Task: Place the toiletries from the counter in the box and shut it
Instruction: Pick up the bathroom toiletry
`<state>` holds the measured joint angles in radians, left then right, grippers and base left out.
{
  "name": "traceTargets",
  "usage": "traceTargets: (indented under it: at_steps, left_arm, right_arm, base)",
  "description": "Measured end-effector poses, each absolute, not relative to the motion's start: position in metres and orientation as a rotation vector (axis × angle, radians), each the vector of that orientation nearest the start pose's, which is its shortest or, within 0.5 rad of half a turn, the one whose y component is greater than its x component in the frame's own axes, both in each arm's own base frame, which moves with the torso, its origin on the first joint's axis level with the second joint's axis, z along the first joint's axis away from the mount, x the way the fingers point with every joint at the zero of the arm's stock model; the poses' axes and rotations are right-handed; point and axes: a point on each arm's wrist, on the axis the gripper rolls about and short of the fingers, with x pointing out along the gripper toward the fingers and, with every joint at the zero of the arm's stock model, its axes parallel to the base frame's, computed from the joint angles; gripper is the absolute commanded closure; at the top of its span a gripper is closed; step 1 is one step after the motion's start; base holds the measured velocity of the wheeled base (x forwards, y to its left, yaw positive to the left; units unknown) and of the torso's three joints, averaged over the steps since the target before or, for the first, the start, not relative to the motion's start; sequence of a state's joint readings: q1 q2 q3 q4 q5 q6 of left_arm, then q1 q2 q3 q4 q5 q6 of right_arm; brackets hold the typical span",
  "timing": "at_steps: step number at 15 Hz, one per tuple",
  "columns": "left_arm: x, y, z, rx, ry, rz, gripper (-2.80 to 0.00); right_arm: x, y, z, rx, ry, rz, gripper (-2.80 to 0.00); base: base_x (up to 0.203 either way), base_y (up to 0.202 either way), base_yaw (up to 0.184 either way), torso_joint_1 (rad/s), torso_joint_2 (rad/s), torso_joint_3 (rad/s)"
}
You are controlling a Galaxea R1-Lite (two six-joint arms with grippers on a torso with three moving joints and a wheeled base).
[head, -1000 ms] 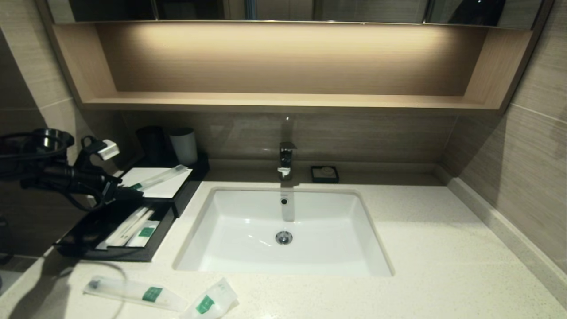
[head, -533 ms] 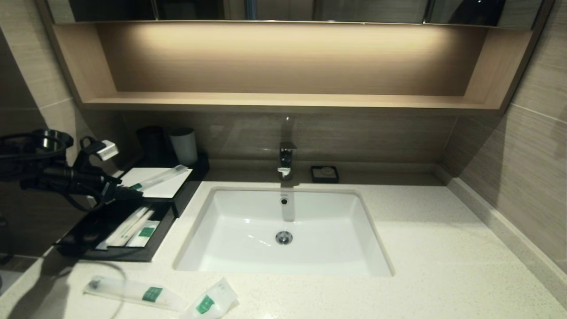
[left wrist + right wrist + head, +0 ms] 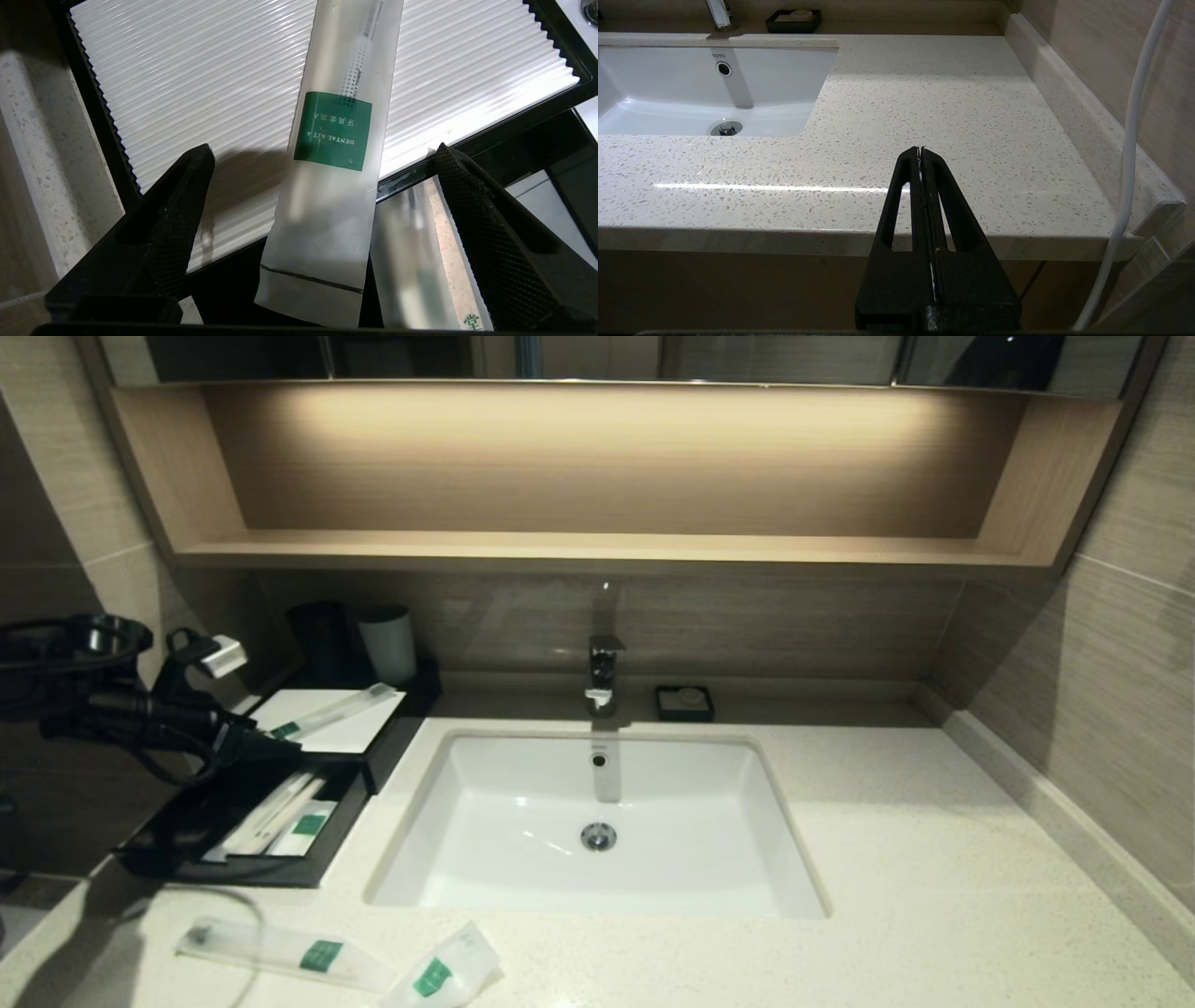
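The black box (image 3: 397,733) stands at the counter's (image 3: 934,896) left, its front drawer (image 3: 243,873) pulled out and holding sachets (image 3: 280,817). One long frosted sachet (image 3: 336,711) with a green label lies on the white top panel (image 3: 359,733), its near end overhanging the drawer. My left gripper (image 3: 271,744) hovers at that end, open; in the left wrist view the sachet (image 3: 334,130) lies between the spread fingers (image 3: 182,219), untouched. A second long sachet (image 3: 285,952) and the short wide one (image 3: 443,973) lie on the counter's front left. My right gripper (image 3: 920,150) is shut and empty at the counter's front right edge.
A white sink (image 3: 523,868) with a faucet (image 3: 602,672) fills the counter's middle. A small black soap dish (image 3: 684,703) sits behind it. A dark cup (image 3: 322,639) and a white cup (image 3: 387,642) stand behind the box. A wooden shelf (image 3: 597,549) hangs above.
My left arm has stayed about where it was. The sachet stays on the box's top panel. Nothing has moved.
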<state>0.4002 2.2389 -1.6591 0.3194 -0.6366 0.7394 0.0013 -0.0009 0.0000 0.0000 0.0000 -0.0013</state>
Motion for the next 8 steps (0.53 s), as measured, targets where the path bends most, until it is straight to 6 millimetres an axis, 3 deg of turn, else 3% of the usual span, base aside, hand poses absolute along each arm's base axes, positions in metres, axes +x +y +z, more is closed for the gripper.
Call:
traceTargets:
  at_steps: [8]
  left_arm:
    - [0.4047,0.1595,0.1241,0.235,0.646,-0.489,-2.8]
  right_arm:
    - [-0.0229,0.0,0.0755,-0.002,-0.001,0.001,0.0]
  base:
    - [0.0,0.0,0.0,0.0,0.0,0.0]
